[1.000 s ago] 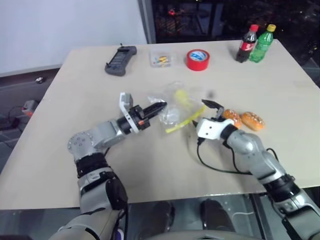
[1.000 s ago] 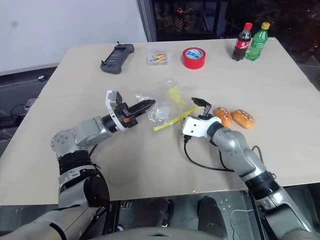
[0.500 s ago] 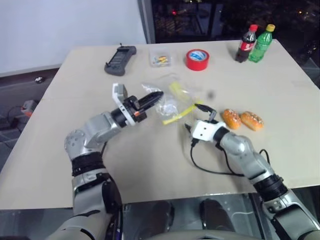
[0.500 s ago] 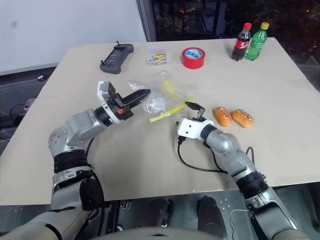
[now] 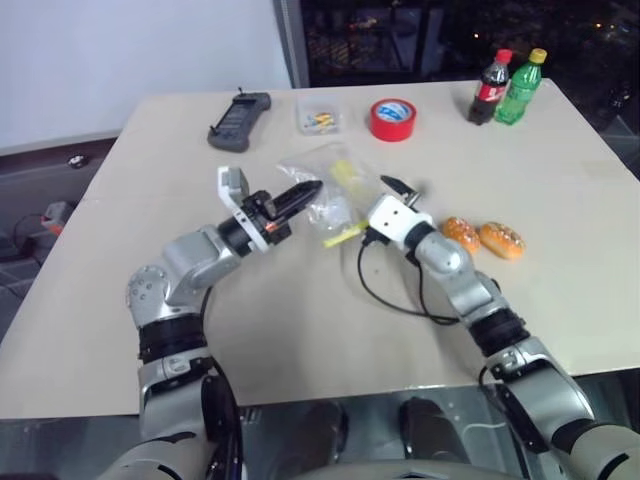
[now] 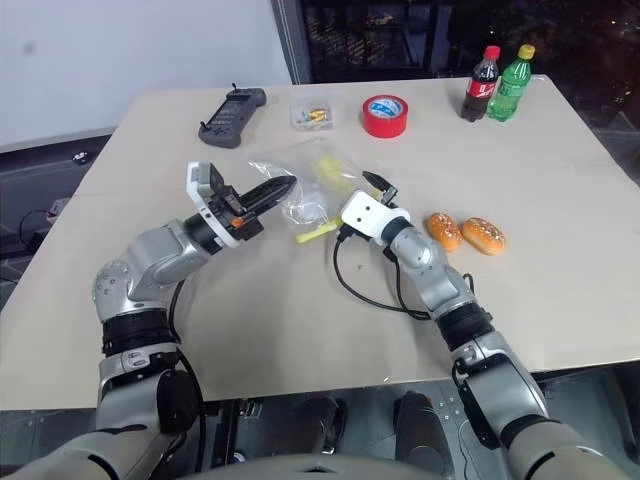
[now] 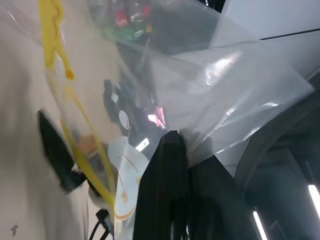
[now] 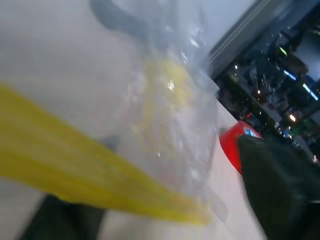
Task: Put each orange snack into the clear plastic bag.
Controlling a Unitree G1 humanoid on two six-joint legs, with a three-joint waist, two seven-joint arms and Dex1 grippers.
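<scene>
Left arm bent at the elbow and reaching forward and to the right over the counter (image 5: 300, 330), forearm raised, left end effector (image 5: 305, 192) tilted slightly upward with its black fingers pinched together on a corner of the clear plastic bag (image 5: 325, 190), holding that edge lifted off the surface. Right arm stretched forward and to the left, wrist about level, right end effector (image 5: 398, 187) at the bag's other side beside the yellow strip (image 5: 343, 235); fingers parted there, grip on the film impossible to confirm. In the right wrist view, one dark finger (image 8: 280, 185) off to the side of the strip, plastic draped between.

Bag hanging crumpled between the two end effectors near the counter's middle, long axis running roughly left to right, yellow strip slanting along its lower near edge.

Two orange snacks (image 5: 461, 233) (image 5: 503, 240) lying side by side on the counter to the right of the right wrist, outside the bag, long axes angled toward the near right.

Farther back: red tape roll (image 5: 393, 119), small clear box (image 5: 320, 118), dark handheld device (image 5: 239, 120), red-labelled cola bottle (image 5: 488, 88) and green bottle (image 5: 524, 87); no writing readable.
</scene>
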